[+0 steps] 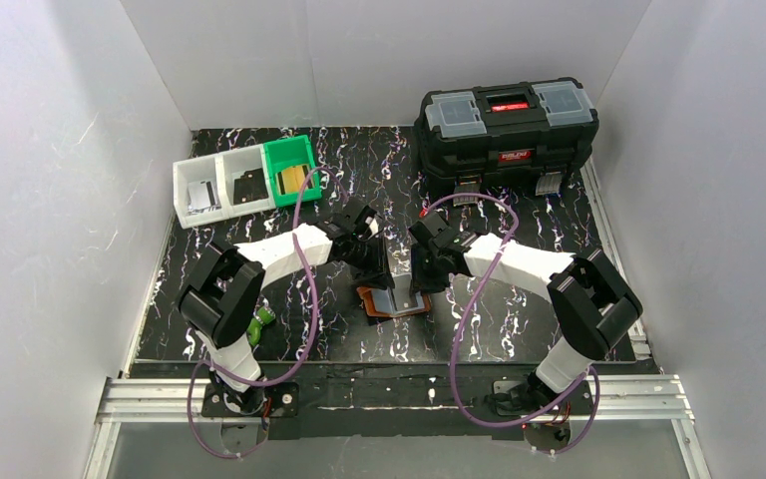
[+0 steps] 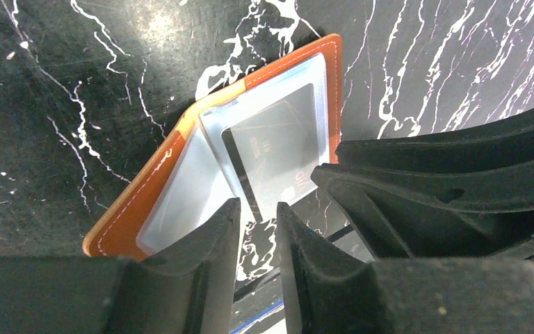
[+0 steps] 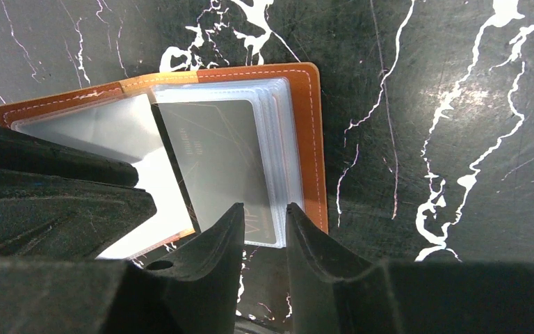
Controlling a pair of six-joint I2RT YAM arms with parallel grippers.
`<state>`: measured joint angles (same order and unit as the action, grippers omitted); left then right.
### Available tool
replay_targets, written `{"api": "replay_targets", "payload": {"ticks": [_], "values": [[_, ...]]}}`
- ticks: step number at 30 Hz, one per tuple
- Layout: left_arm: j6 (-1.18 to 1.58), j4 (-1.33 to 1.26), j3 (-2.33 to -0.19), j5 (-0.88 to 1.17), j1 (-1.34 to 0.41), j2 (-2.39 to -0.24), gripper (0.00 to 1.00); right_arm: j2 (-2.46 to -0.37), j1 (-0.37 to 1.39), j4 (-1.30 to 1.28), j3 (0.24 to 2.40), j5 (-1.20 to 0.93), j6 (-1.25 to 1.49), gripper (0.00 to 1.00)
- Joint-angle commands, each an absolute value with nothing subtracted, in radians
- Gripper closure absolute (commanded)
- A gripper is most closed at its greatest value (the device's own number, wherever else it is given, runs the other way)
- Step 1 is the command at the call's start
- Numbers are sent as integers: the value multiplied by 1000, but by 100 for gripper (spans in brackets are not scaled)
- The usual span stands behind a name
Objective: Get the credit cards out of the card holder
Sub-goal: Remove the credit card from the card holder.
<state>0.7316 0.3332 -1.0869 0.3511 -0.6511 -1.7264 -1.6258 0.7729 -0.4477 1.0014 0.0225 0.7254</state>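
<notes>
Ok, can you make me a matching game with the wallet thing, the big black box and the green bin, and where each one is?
Things:
1. card holder
2. toolbox
3. green bin

Places:
A. back right
B. back left, beside the white bins
C. in the middle, lying open

Pairs: 1-C, 2-A, 3-B.

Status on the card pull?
Left hand, right hand at open card holder, fingers narrow, grip unclear. Credit card in pocket. No obstruction seen.
</notes>
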Motion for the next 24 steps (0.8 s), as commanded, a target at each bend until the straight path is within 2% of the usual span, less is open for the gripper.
{"api": "replay_targets", "payload": {"ticks": [1, 14, 24], "values": [[770, 284, -1046, 375, -655, -1721, 73, -1632, 775, -450, 990, 12, 731, 65], [851, 21, -880, 445, -633, -1727, 71, -1648, 775, -437, 966, -48, 754, 77], [902, -227, -757, 524, -597, -1729, 72, -1683, 784, -437, 981, -93, 760, 77]]}}
